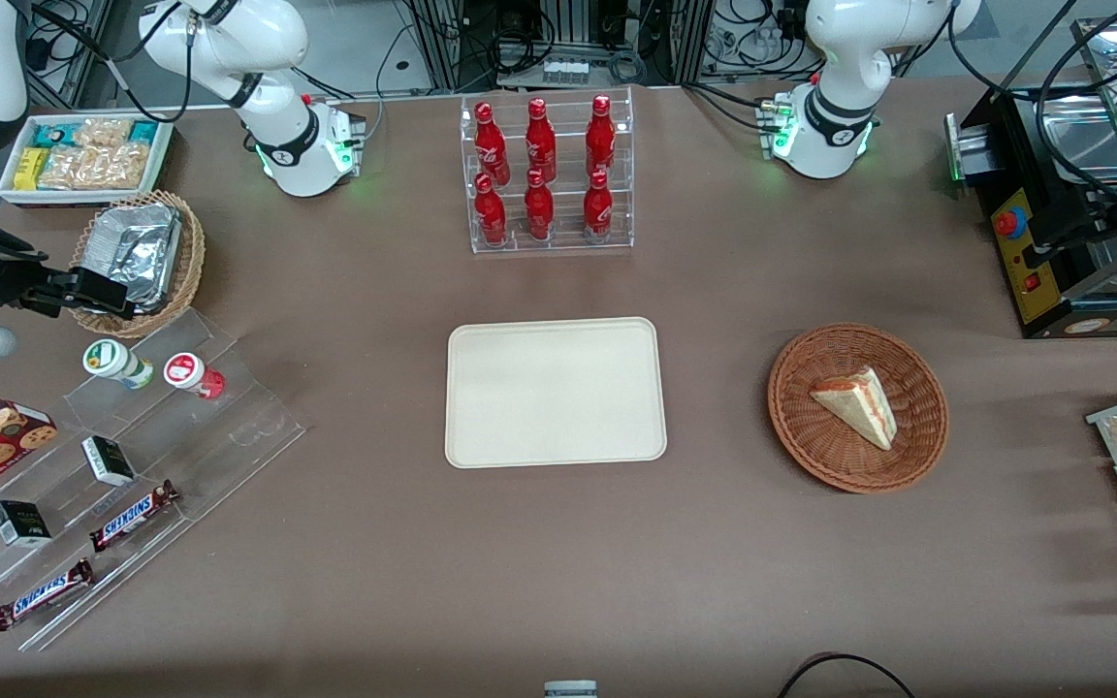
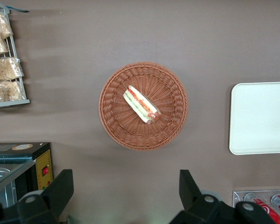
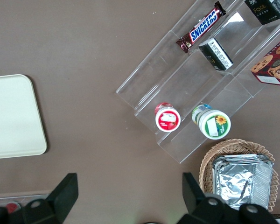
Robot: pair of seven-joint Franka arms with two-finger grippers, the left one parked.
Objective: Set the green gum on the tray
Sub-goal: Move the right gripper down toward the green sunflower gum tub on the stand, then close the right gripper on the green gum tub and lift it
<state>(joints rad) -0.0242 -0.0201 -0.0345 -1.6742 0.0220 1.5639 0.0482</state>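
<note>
The green gum (image 1: 116, 363), a small white canister with a green-rimmed lid, stands on the clear stepped stand. The cream tray (image 1: 555, 392) lies flat and bare at centre. The tool (image 1: 83, 291) hovers open above bare table, off to the side of the gum.

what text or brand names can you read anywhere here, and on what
"SNICKERS": two candy bars on the clear stepped stand.
"Fake": black box, wrist view.
Green gum lid: yellow flower mark, words unreadable.
Red bottles' script: too small.
Gripper: above bare table beside the foil-pan basket.

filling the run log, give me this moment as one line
phase: approach | end effector: open, above table near acrylic stand | green gum: on stand beside red gum, untouched | tray: bare
</note>
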